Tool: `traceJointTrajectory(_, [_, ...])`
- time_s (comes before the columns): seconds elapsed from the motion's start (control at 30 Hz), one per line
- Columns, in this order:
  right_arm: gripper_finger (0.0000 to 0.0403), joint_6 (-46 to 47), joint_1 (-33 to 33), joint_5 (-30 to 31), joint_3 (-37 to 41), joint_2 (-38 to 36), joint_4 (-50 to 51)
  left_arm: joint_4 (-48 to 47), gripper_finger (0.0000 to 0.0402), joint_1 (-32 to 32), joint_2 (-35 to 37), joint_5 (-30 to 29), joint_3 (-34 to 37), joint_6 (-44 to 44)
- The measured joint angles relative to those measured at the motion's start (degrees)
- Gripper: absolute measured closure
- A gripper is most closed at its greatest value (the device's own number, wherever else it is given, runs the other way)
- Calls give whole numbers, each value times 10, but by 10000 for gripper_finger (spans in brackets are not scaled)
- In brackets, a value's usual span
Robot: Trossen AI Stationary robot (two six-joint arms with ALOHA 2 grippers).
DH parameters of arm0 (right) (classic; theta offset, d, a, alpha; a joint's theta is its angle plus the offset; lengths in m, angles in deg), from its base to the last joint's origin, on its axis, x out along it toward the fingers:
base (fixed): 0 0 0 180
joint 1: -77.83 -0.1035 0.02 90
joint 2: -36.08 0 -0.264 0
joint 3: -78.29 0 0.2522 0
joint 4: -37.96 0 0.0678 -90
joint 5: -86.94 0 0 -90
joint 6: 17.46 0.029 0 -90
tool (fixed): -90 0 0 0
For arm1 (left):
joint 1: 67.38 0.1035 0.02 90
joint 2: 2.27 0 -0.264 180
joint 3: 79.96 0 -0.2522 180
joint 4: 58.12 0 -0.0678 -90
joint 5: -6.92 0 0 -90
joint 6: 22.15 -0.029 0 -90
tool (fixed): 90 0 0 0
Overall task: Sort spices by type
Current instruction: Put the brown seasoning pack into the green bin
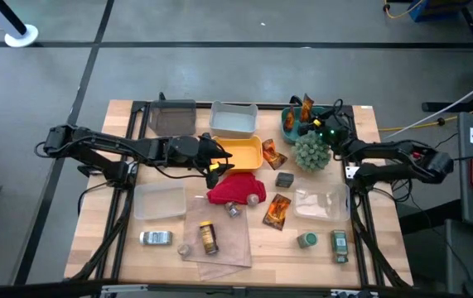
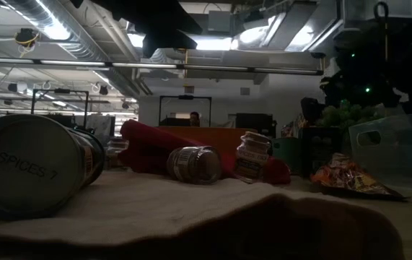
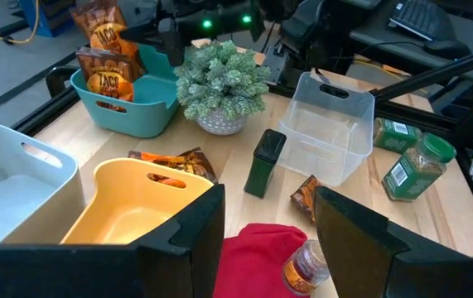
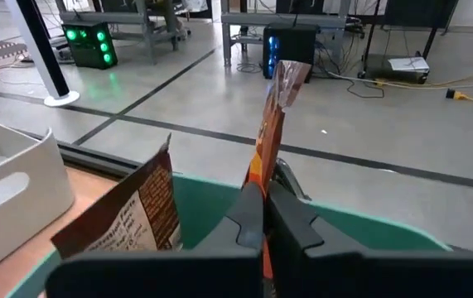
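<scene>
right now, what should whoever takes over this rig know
Right gripper: shut on a foil sachet, over the teal bin; another sachet is inside.
Left gripper: open, empty, over the red cloth beside the yellow bin.
Done: sachets partly binned.
Left: two loose sachets, dark tin, green-lidded jars, silver-capped jars, brown bottle.

The wooden table point(image 1: 244, 248) is carrying bins and spices around a red cloth point(image 1: 234, 190). A yellow bin point(image 1: 240, 153) is sitting just behind the cloth, a potted plant point(image 1: 310, 151) to its right, a dark tin point(image 1: 284, 179) between them, and a brown bottle point(image 1: 209, 237) lying in front.
</scene>
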Motion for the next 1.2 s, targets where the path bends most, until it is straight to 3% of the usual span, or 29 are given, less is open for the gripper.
traceJointTrajectory(0.2, [400, -1, 0, 0, 0, 46, -18, 0, 233, 0, 0, 0, 0, 0])
traceJointTrajectory(0.43, [396, -3, 0, 0, 0, 52, -23, 0, 233, 0, 0, 0, 0, 0])
traceJointTrajectory(1.2, [268, 0, 0, 0, -1, 41, -21, 0, 233, 0, 0, 0, 0, 4])
